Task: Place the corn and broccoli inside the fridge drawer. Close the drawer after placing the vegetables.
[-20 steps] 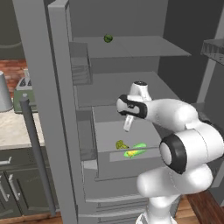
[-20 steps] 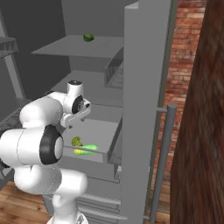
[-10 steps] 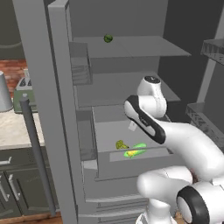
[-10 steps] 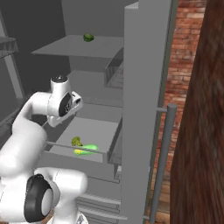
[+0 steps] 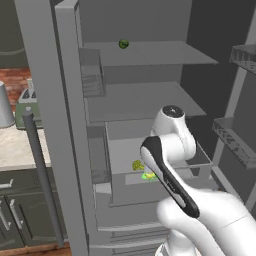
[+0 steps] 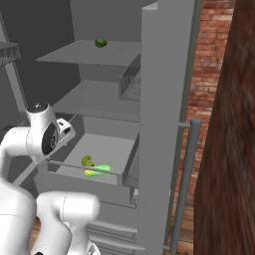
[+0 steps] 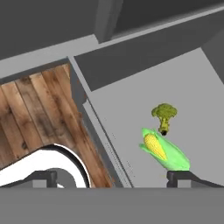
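The fridge drawer [image 5: 125, 190] [image 6: 110, 184] stands pulled out of the open fridge. On its pale floor [image 7: 188, 83] lie the corn [image 7: 164, 151] [image 6: 99, 170] [image 5: 148, 175], bright green with its yellow kernels showing, and the broccoli [image 7: 164, 113] [image 6: 87, 160] [image 5: 137, 165] just beside it. My gripper [image 7: 116, 177] hangs open over the drawer's front wall, with nothing between its fingers. One fingertip [image 7: 188, 176] is over the corn's end, the other [image 7: 46, 176] over the wooden floor. In the left base view my arm covers the drawer's right part.
A small dark green ball [image 5: 123, 44] [image 6: 101, 43] sits on the top shelf. The open fridge doors with bar handles [image 5: 42, 180] [image 6: 184, 184] flank the drawer. The wooden floor [image 7: 39, 113] lies below the drawer front. A counter with a toaster [image 5: 27, 102] is at the left.
My arm has swung round and its elbow has dropped out of view in the left base view. The hand has shifted from over the drawer toward its front. The corn and broccoli lie unmoved.
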